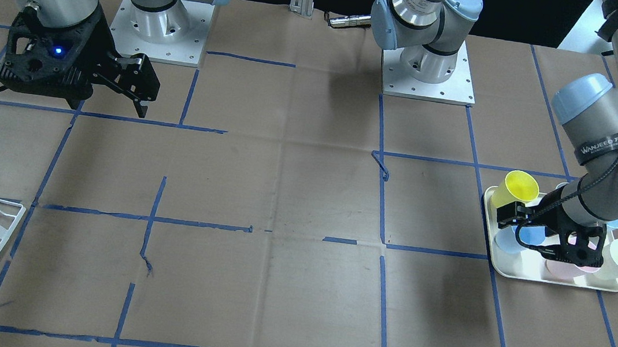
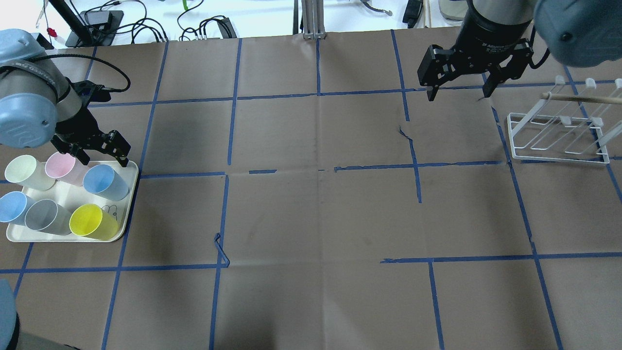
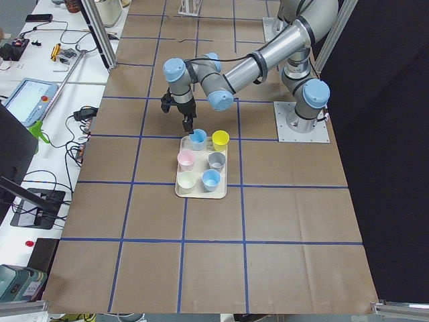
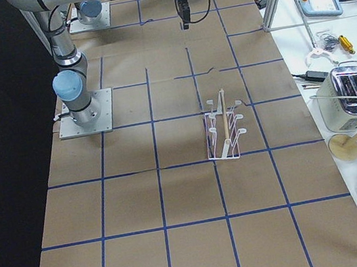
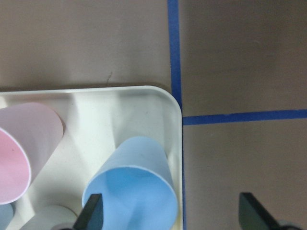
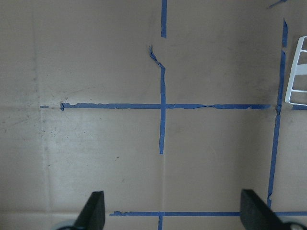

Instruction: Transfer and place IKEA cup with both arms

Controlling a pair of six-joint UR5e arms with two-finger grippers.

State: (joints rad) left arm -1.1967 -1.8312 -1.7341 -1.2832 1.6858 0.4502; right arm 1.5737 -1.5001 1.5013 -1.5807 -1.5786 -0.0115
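A pale-blue IKEA cup (image 2: 104, 182) stands at the far right corner of a white tray (image 2: 63, 239), and shows in the left wrist view (image 5: 132, 187) and the front view (image 1: 510, 242). A second pale-blue cup (image 2: 12, 206) stands at the tray's left side. My left gripper (image 2: 102, 158) is open and empty just above the first cup. In the left wrist view (image 5: 171, 215) one fingertip (image 5: 91, 213) is over the cup's rim and the other is past the tray's edge. My right gripper (image 2: 457, 92) is open and empty above bare table at the far right.
The tray also holds a pink cup (image 2: 63, 167), a cream cup (image 2: 24, 171), a grey cup (image 2: 46, 216) and a yellow cup (image 2: 92, 222). A white wire rack (image 2: 559, 141) stands at the right side. Brown paper with blue tape lines covers the table.
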